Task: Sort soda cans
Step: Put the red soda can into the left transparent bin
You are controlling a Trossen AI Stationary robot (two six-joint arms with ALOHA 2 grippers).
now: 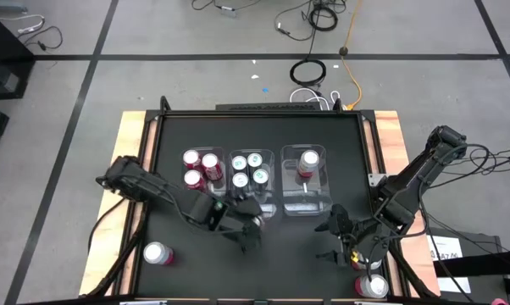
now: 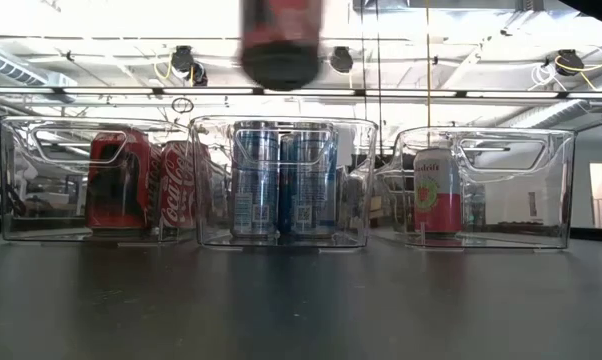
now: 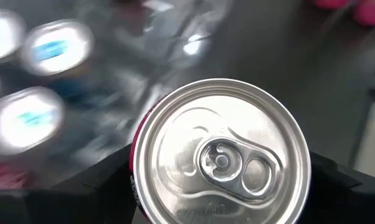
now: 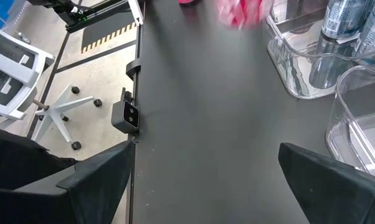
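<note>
Gripping a red can (image 3: 218, 155) between left claw (image 1: 251, 230) fingers, lifted off table

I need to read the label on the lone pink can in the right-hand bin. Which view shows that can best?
The low view: the pink can stands side-on, label facing the camera, behind the right-hand bin's clear wall. The high view shows only its silver top. Neither wrist view shows it.
</note>
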